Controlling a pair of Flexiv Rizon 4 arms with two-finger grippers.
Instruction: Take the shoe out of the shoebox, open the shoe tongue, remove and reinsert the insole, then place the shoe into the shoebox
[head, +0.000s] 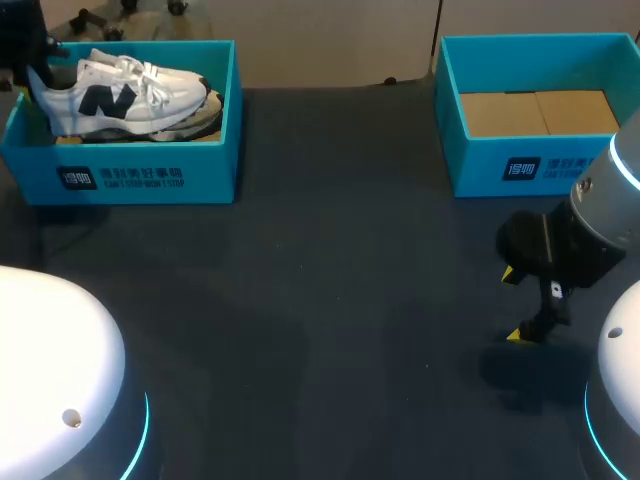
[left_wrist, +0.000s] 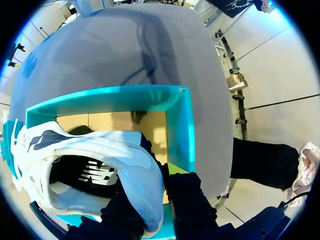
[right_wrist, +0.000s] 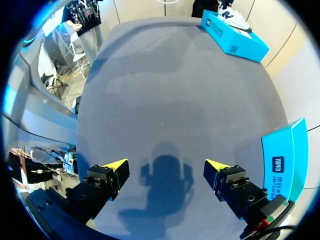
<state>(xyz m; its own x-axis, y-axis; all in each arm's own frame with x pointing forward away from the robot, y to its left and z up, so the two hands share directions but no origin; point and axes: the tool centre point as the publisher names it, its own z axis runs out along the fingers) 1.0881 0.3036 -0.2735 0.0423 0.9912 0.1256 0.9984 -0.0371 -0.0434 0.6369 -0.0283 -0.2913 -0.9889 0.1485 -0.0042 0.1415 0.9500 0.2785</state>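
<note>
A white sneaker (head: 120, 95) with a navy logo is held upright in the teal shoebox (head: 140, 175) at the far left of the table. My left gripper (head: 32, 75) is at the shoe's heel end. In the left wrist view, its dark fingers (left_wrist: 192, 210) clamp the heel collar of the sneaker (left_wrist: 100, 150) from both sides, over the shoebox (left_wrist: 182, 125); the insole area shows inside the shoe opening. My right gripper (head: 512, 305) hovers well above the bare table at the right, open and holding nothing (right_wrist: 166, 167).
A second teal box (head: 520, 165) with a cardboard floor stands at the far right, just beyond my right gripper; its wall (right_wrist: 282, 160) shows beside that gripper. The arms' white bases (head: 50, 370) fill the near corners. Dark tabletop (head: 330, 280) stretches between the boxes.
</note>
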